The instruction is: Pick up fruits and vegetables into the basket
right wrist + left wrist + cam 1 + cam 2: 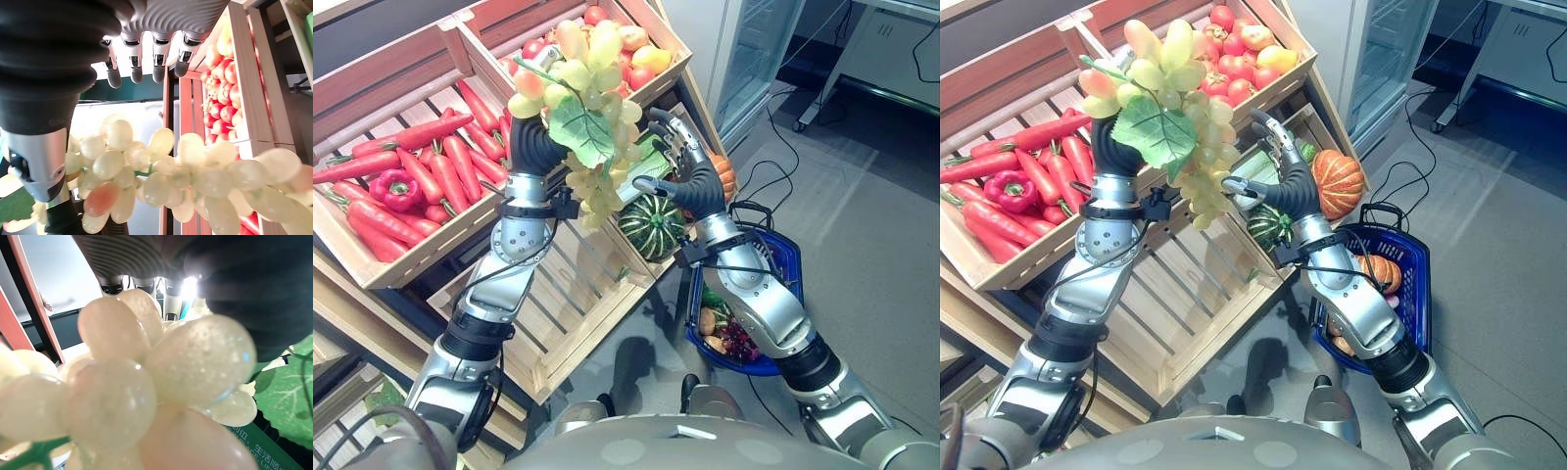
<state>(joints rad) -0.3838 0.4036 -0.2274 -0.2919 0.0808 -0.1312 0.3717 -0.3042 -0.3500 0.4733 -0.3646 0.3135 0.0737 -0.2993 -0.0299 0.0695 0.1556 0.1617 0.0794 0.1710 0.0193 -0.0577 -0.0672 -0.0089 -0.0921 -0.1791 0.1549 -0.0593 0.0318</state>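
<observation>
Left robot hand [540, 132] is holding the bunch of green grapes [592, 117] up in the air, in front of the wooden crates; its fingers are buried behind the fruit, so I cannot tell how they are closing. Right robot hand [1278, 171] is hovering just beside the hanging end of the bunch with its fingers straight and spread, thumb held apart, gripping nothing.

Where is everything? The grapes are hanging well above the floor, between the two hands, with a big green leaf [1154, 132] draped over the middle. The blue basket [1417, 284] is sitting on the floor off to the right, below the right forearm, already carrying a small pumpkin [1376, 269] and some other produce. Behind, the upper left crate [401, 259] is packed with carrots [450, 166] and a red pepper [396, 186]; the far corner crate is showing red apples [1234, 54]; a striped green squash [651, 225] and an orange pumpkin [1337, 181] are lying in the lower crate by its right edge.

Handling call: this bunch looks light but floppy, a loose cluster that is going to swing and sag. Individual grapes look smooth and rounded, likely slippery to pinch. Best hold, I'd say, is at the stem end or cupping the body from beneath, then lowering gently into the basket.
</observation>
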